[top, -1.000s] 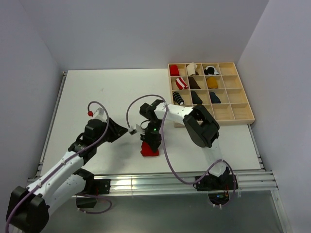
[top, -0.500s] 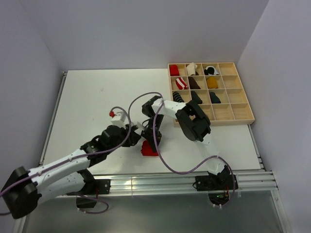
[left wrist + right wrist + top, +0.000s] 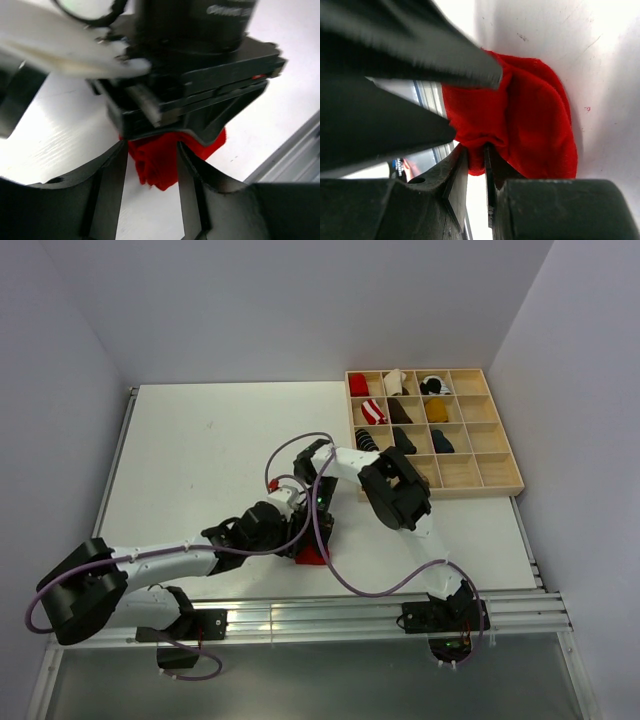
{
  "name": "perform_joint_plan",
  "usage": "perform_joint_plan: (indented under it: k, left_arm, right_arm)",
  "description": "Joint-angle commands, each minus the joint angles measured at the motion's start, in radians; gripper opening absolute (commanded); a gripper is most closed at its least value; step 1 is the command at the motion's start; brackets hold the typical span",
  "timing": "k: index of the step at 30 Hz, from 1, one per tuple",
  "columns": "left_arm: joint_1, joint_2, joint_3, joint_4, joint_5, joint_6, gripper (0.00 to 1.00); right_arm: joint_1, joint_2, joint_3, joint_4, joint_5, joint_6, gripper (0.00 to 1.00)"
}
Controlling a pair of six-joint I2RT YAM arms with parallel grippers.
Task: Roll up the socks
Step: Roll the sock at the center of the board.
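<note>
A bright red sock [image 3: 311, 558] lies bunched on the white table near the front edge. My right gripper [image 3: 319, 532] stands over it, shut on a fold of the red sock [image 3: 535, 120]; the cloth is pinched between its fingertips [image 3: 457, 167]. My left gripper [image 3: 293, 531] has come in low from the left and is open. In the left wrist view its fingers [image 3: 114, 185] straddle the near end of the red sock [image 3: 157, 167], with a gap on the left side. The right gripper's black body [image 3: 200, 75] hangs just above the sock.
A wooden compartment tray [image 3: 520, 480] sits at the back right, holding several sock bundles: red [image 3: 359, 384], red-and-white striped [image 3: 373, 411], brown [image 3: 400, 411], mustard [image 3: 436, 409] and black [image 3: 404, 442]. The table's metal front rail [image 3: 330, 615] runs close in front of the sock.
My left arm swung right and stretched out low across the table until its gripper straddled the red sock, and its jaws widened. The right gripper kept its pinch on the sock.
</note>
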Motion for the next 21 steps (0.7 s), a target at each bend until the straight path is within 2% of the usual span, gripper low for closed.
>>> perform_joint_plan:
  k: [1,21]
  left_arm:
    - [-0.006,0.011,0.038,0.085,0.077,0.046,0.49]
    - [-0.007,0.109,0.018,0.110,0.210,0.031,0.47]
  right_arm:
    - [-0.006,0.051,0.015,0.036,0.079,-0.030,0.22]
    - [-0.026,0.063,0.031,0.082,0.130,0.061,0.21]
